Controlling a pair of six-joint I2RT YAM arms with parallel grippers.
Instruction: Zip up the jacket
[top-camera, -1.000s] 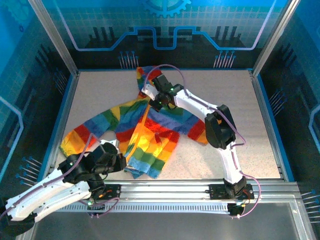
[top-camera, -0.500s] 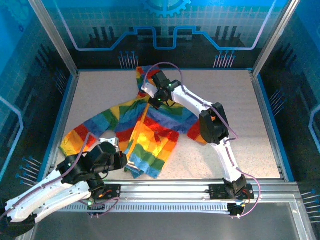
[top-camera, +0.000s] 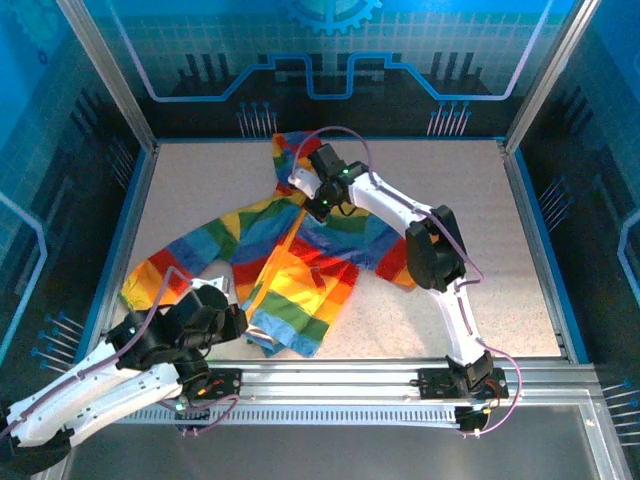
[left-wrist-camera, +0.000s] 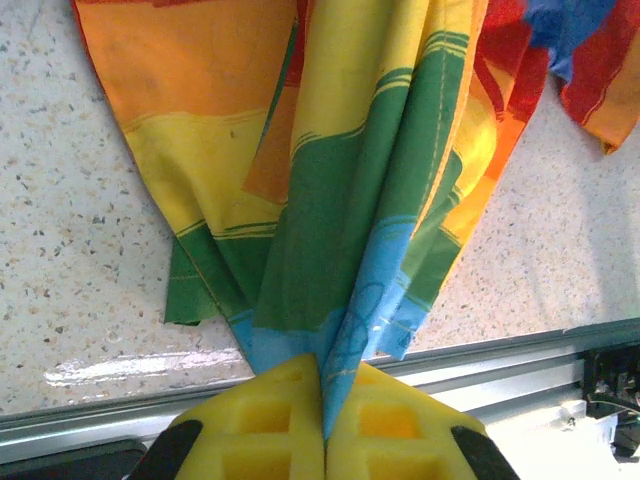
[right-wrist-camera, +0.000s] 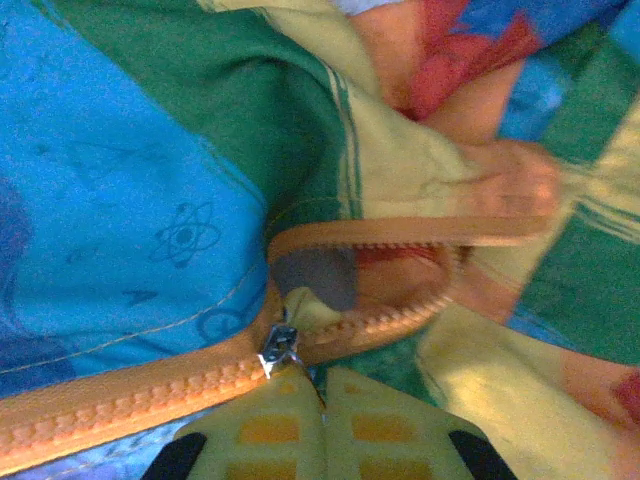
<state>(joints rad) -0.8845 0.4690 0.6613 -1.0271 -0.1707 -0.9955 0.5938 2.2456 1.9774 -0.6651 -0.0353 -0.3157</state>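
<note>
Left arm has barely moved since a second ago, and the lower front of the jacket (top-camera: 300, 260) lies straighter. The right claw (top-camera: 322, 207) sits almost where it was, just under the hood.

Jacket: spread on the desk (top-camera: 480, 230), left of centre, hood (top-camera: 285, 150) at 12 o'clock, hem at 6–7 o'clock by the near rail. The orange zipper's long axis runs from about 1 o'clock at the collar to 7 o'clock at the hem.

Zipper slider (right-wrist-camera: 278, 348): just at the right claw's (right-wrist-camera: 322, 385) tips. Teeth are joined toward 8 o'clock of it in the right wrist view, while the two halves gape apart toward 2 o'clock.

Right claw: pads pressed together, apparently pinching the slider's pull.

Left claw (left-wrist-camera: 322, 375): yellow pads pressed together on the blue hem edge, with cloth fanning away toward 12 o'clock.

Key relation: hem anchor at 7 o'clock, slider at 1 o'clock, both claws on one line along the zipper. The right arm is the nearer to the open stretch. Judgement: the next pull goes toward 12–1 o'clock, away from the left claw, and only a short unzipped run looks left.

Writing: no brand or legible words. The blue panel (right-wrist-camera: 120, 200) carries faint printed doodles, one of them an atom symbol.
</note>
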